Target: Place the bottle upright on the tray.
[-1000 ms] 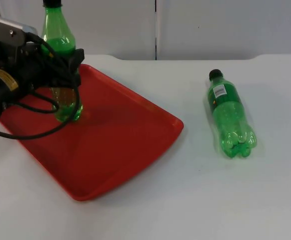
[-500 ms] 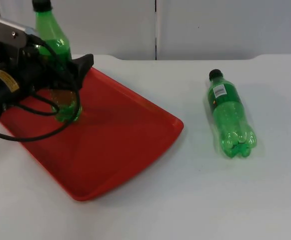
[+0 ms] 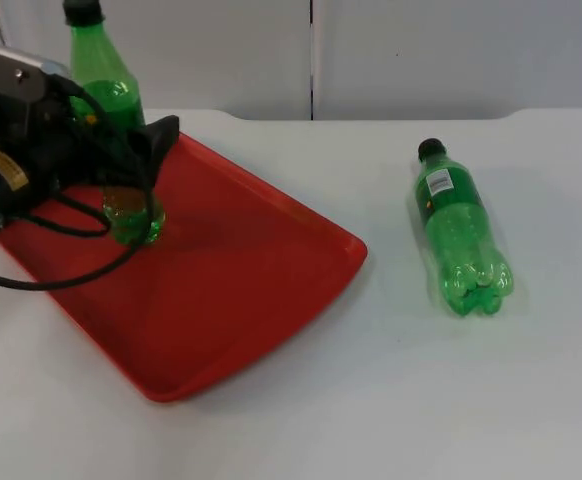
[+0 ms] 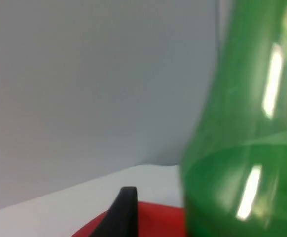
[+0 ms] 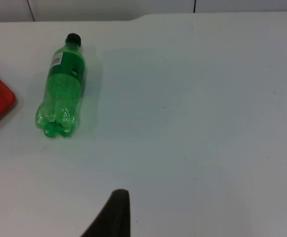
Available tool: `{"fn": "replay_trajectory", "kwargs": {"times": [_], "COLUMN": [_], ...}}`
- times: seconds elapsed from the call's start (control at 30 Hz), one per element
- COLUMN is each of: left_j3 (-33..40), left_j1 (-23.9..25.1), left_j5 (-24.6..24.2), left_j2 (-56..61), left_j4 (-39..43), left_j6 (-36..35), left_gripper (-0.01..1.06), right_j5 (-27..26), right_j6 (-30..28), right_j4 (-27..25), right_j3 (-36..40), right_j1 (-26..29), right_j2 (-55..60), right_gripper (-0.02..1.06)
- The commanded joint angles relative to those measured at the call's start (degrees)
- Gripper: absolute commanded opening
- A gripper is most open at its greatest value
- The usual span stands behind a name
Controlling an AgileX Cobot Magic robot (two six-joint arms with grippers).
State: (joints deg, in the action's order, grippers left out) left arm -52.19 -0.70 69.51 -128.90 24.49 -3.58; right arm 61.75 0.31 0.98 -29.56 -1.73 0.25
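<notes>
I read the upright bottle [image 3: 119,150] as standing on the red tray [image 3: 231,290] near its far corner, base down, as the task wants. Left gripper [image 3: 131,165] sits around its middle; open, the bottle released. Second bottle [image 3: 458,235] lies on the white table [image 3: 391,400], well apart. Right arm waits. Grey partition wall [image 3: 451,60] behind.

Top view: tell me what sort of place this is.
Probably a robot test bench in a lab or workshop, not a kitchen. A bare white table ends at a grey partition wall. On it are a red tray and two green bottles, one upright, one lying.
</notes>
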Motion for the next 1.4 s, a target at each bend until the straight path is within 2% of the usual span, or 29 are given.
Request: {"fn": "replay_trajectory", "kwargs": {"times": [0.0, 0.27, 0.6, 0.9, 1.13, 1.27, 1.3, 1.37], "left_j3": [2.9, 7.3, 15.1, 26.4, 30.9, 31.5, 31.5, 31.4], "left_j1": [0.1, 0.1, 0.1, 0.1, 0.1, 0.1, 0.1, 0.1], "left_j5": [0.5, 0.5, 0.5, 0.5, 0.1, -10.4, -10.4, -16.0], "left_j2": [2.0, 4.6, 9.7, 20.6, 30.2, 40.0, 40.0, 46.1], "left_j4": [-4.1, 0.0, -0.1, -0.3, -1.1, 0.7, 0.7, 2.6], "left_j6": [0.8, 0.8, 0.7, 0.7, -2.0, -8.2, -8.2, -10.5], "left_gripper": [1.05, 1.05, 1.05, 1.05, 1.05, 1.05, 1.05, 1.05], "right_j5": [0.1, 0.1, 0.1, 0.1, 0.1, 0.1, 0.1, 0.1], "right_j6": [0.1, 0.1, 0.1, 0.1, 0.1, 0.1, 0.1, 0.1], "right_j4": [-0.1, -0.1, 0.0, 0.0, 0.0, 0.0, 0.0, 0.0], "right_j3": [0.1, 0.1, 0.1, 0.1, 0.1, 0.1, 0.1, 0.1], "right_j1": [-0.2, -0.2, -0.2, -0.2, -0.2, -0.2, -0.2, -0.2], "right_j2": [-0.3, -0.3, -0.3, -0.3, -0.3, -0.3, -0.3, -0.3], "right_gripper": [1.05, 1.05, 1.05, 1.05, 1.05, 1.05, 1.05, 1.05]}}
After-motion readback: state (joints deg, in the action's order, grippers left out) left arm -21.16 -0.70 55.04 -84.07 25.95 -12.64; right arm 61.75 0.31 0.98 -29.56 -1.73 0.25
